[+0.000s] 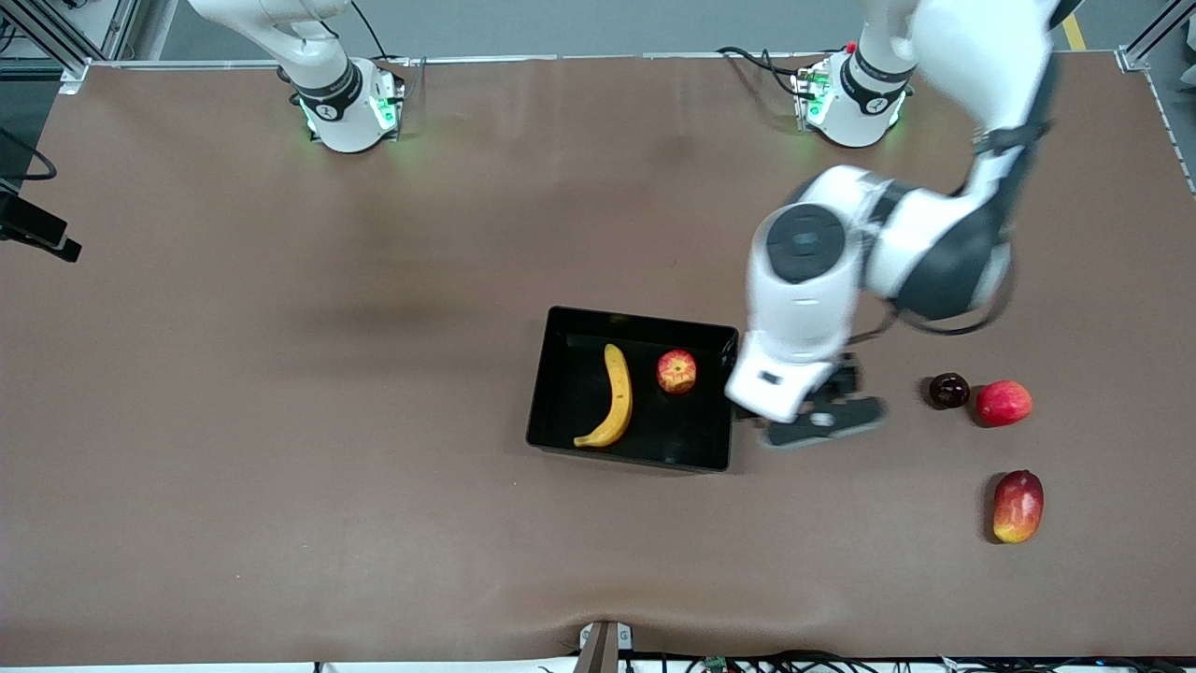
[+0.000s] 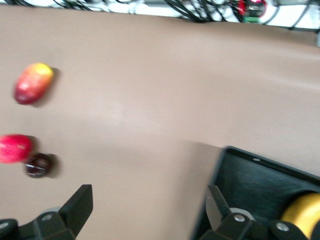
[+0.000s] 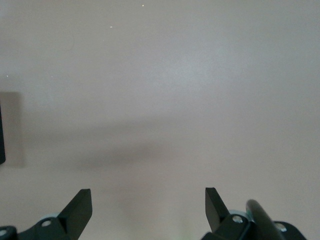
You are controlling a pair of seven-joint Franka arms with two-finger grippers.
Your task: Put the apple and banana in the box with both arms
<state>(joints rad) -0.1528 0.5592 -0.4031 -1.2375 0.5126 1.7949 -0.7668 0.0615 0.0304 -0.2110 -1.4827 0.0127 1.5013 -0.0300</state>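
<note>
Apple (image 1: 676,371) and banana (image 1: 612,398) in box (image 1: 561,323), beside left gripper (image 1: 822,416).

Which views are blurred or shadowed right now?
Front view: sharp on the box, banana and apple; the left gripper is smeared. Left wrist view: motion blur on the mango. Right wrist view: only soft shadow bands on the table.

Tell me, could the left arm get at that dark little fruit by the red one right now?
Probably yes: the left gripper hangs open and empty beside the box, and only bare table lies between it and the dark fruit.
</note>
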